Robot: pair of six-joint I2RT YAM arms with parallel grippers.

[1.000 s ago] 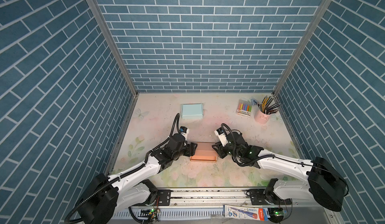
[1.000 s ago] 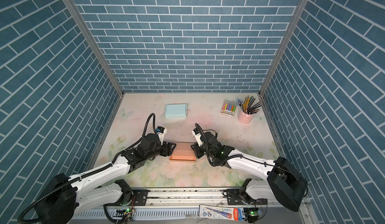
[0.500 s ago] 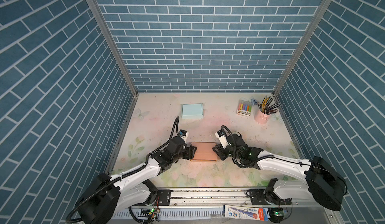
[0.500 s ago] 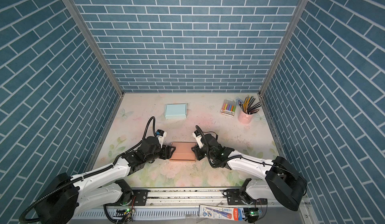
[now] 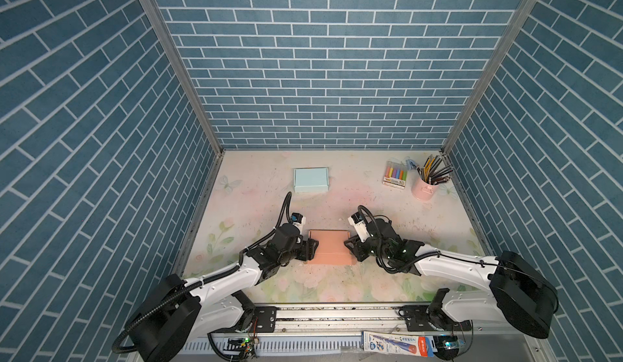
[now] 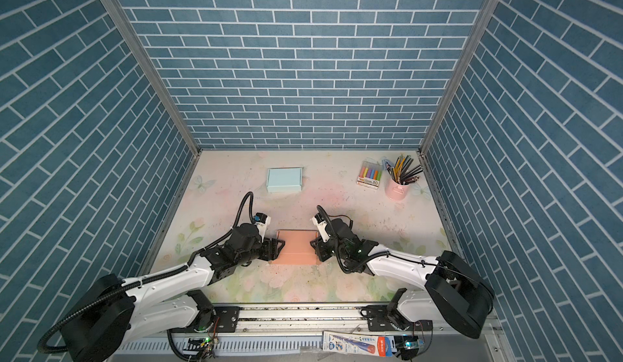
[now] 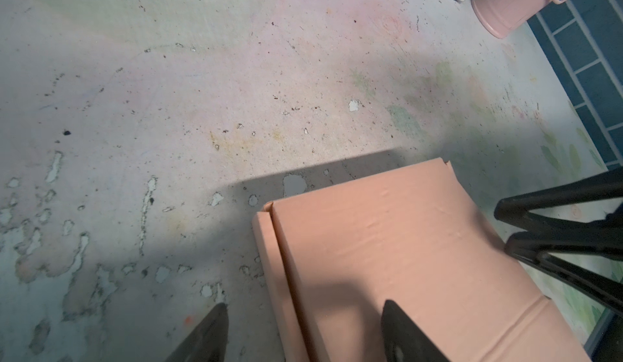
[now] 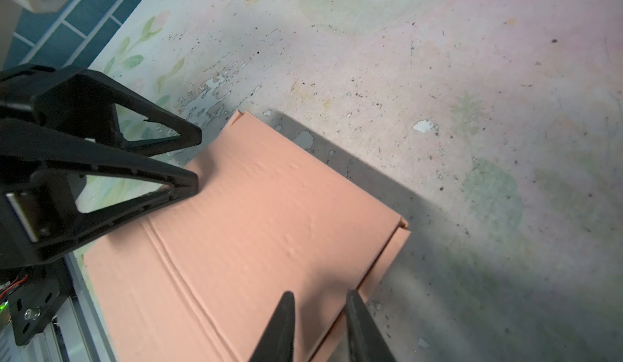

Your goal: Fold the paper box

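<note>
Left gripper [image 7: 303,303]: jaws stand wide and hold nothing. One finger hangs over bare bench, the other over the lid, so the box's left edge lies between them.
Right gripper [image 8: 320,292]: jaws are narrow with a slim gap. The box's right edge and side wall run up between the fingers, and we see nothing clamped.
Paper box [image 5: 329,247]: salmon-coloured, flat on the bench and directly between the two grippers, with each gripper right at one of its short sides. The lid is down, and a crease crosses it towards the end nearest the arms' bases.
Why so placed: we judge that the grippers flank the box to steady it from both sides. The wide jaws suit spanning a wall, and the narrow ones suit nipping or tucking an edge.
Bench [image 5: 337,208]: worn and flower-printed, bare around the box, which gives both arms room.
Further out: a blue box [image 5: 310,179] lies well beyond the left gripper towards the back wall. A marker pack [image 5: 395,175] and a pink cup of pencils [image 5: 424,190] sit well beyond the right gripper — clear of the work.
Hidden or unclear: both wrist views cut off the finger roots and the box's near end. In both top views the gripper bodies mask the tips, so we cannot tell whether any finger touches the card — nor whether the front flap is tucked in.
</note>
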